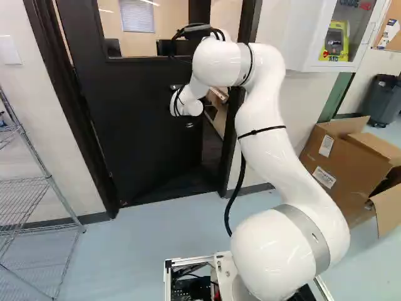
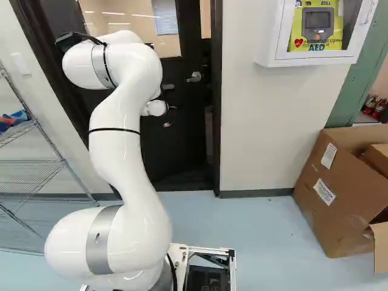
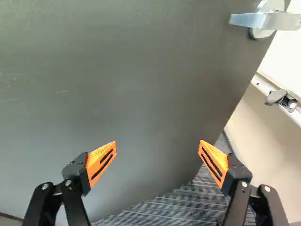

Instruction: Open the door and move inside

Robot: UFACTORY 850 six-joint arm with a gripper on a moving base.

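Note:
The dark door (image 1: 141,119) stands ajar, swung inward from its frame (image 2: 216,133), with a gap along its free edge. A silver lever handle (image 3: 265,21) sits near that edge, beyond my gripper and off to one side; it also shows in the right base view as a handle (image 2: 194,77). In the wrist view my gripper (image 3: 157,147) is open, its orange-padded fingers wide apart before the door face (image 3: 127,89), nothing between them. Whether the fingers touch the door, I cannot tell. The arm's wrist hides the gripper in the base views.
Past the door edge lie a dark striped floor (image 3: 188,205) and a pale cabinet or wall surface. A wire rack (image 1: 37,188) stands left of the doorway. To the right are a white wall cabinet (image 2: 315,59), an open cardboard box (image 2: 339,194) and a grey bin (image 1: 381,100).

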